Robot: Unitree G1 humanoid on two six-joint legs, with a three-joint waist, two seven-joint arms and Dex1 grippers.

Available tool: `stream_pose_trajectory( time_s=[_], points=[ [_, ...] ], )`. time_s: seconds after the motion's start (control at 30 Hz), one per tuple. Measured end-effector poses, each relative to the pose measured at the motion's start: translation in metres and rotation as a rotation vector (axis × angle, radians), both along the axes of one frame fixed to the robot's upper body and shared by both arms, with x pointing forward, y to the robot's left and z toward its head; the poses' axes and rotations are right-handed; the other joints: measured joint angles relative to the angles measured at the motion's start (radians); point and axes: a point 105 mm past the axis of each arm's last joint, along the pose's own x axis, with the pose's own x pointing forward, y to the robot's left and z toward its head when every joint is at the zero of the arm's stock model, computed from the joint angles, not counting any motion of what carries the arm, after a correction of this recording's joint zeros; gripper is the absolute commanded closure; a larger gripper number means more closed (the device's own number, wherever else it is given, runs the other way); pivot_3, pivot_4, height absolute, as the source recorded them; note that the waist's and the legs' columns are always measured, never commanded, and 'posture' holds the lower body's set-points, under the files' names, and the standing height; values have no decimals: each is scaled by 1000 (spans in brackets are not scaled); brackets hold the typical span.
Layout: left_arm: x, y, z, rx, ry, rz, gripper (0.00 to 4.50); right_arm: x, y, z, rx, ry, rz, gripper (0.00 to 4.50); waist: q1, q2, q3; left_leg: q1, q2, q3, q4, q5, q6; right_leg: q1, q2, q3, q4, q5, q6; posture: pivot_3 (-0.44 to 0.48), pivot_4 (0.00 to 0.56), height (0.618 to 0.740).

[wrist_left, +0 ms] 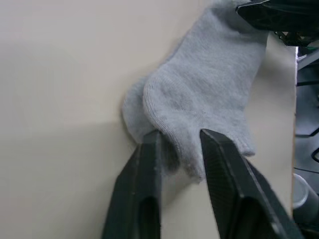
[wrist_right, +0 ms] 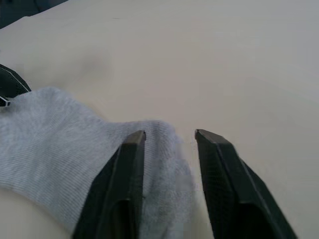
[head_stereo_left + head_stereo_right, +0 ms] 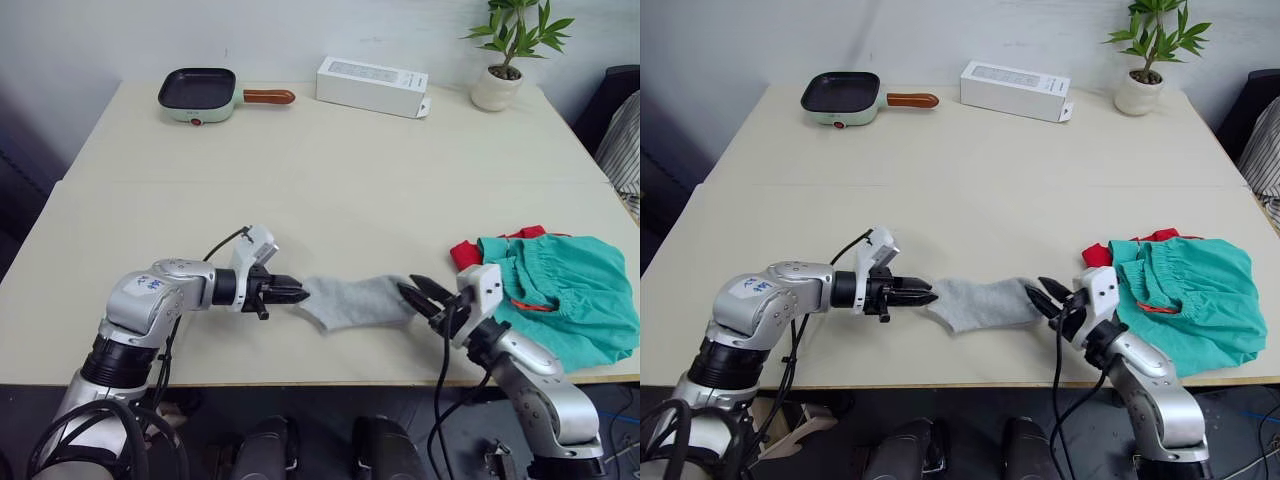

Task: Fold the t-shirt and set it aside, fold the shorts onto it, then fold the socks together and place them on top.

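The left claw (image 3: 300, 294) lies low over the worktop (image 3: 330, 160) near its front edge, pointing toward the right. In the left wrist view its two black fingers (image 1: 142, 169) stand a little apart with the rounded end of the socks (image 3: 357, 301) between their tips; whether they press the knit I cannot tell. The grey socks lie flat, one on the other, close to the front edge and about midway along it, stretched between the two claws.

At the socks' right end sits the right claw (image 3: 420, 294), pointing left toward the other one. Its fingers (image 2: 127, 169) are parted; one tip rests on the grey knit, the other is over bare worktop just beside the sock's edge, so it has hold of nothing.

Just right of that claw, by the front right corner, the teal shorts (image 3: 565, 290) lie in a bunched heap on top of the red t-shirt (image 3: 466, 254), of which a small part peeks out at the left and rear.

Along the far edge stand a small pan (image 3: 198, 93) with a wooden handle, a white box (image 3: 371, 85) and a potted plant (image 3: 503, 55) toward the far right corner.
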Motion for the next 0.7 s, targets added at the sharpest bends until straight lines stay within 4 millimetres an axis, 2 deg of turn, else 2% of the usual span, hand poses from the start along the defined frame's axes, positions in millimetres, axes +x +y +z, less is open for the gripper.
stream_pose_trajectory(
  time_s=[0.07,0.1,0.17,0.23,0.27,0.33,0.43,0.53,0.57,0.63,0.7],
  points=[
    [4,7,15,-45,-101,-3,2914,1,-6,12,-12,-37,11,2150,0,0,0,0,0,0,0,0,0,0,0,0,0,0,0,0,150,740],
    [4,10,24,-67,-151,-16,3104,0,-3,22,-13,-68,48,2256,0,0,0,0,0,0,0,0,0,0,0,0,0,0,0,0,150,740],
    [3,11,39,-106,-230,-50,3562,-3,10,41,-16,-130,131,2818,-2,0,0,0,1,0,0,0,-1,0,0,0,0,0,0,0,150,740],
    [2,-1,42,-141,-266,-95,4203,-5,28,45,-41,-144,217,3500,-1,0,0,1,1,0,0,0,-1,0,0,-1,0,0,0,0,150,740],
    [1,-7,40,-148,-269,-111,4492,-5,36,43,-52,-141,243,3878,0,0,0,0,1,0,0,0,0,0,0,-1,0,0,0,0,150,740],
    [1,-29,26,-141,-269,-141,4500,-4,62,28,-89,-127,295,4482,4,0,0,-1,-1,0,0,0,0,0,1,-1,1,0,0,0,150,740],
    [2,-51,0,-61,-265,-158,4500,-3,83,3,-141,-98,303,4482,2,-1,0,0,-2,2,1,0,1,0,2,-2,1,0,0,0,150,740],
    [1,-52,-38,77,-257,-150,4500,1,78,-27,-155,-42,210,4482,0,-1,0,0,-2,2,1,0,2,-1,2,-4,1,0,1,0,150,740],
    [1,-54,-40,93,-292,-152,4500,1,74,-33,-157,-39,183,4482,0,-1,0,0,-1,2,1,0,2,0,2,-4,1,0,1,0,150,740],
    [3,-55,-40,121,-336,-133,4500,2,67,-33,-163,-74,144,4482,1,-1,-1,2,-1,1,1,0,2,4,0,-3,-1,0,1,0,150,740],
    [3,-55,-43,117,-337,-102,4500,5,51,-37,-150,-71,63,4482,2,-1,-1,4,0,-2,1,-2,0,10,-1,-3,-7,1,2,0,150,740]
  ],
)
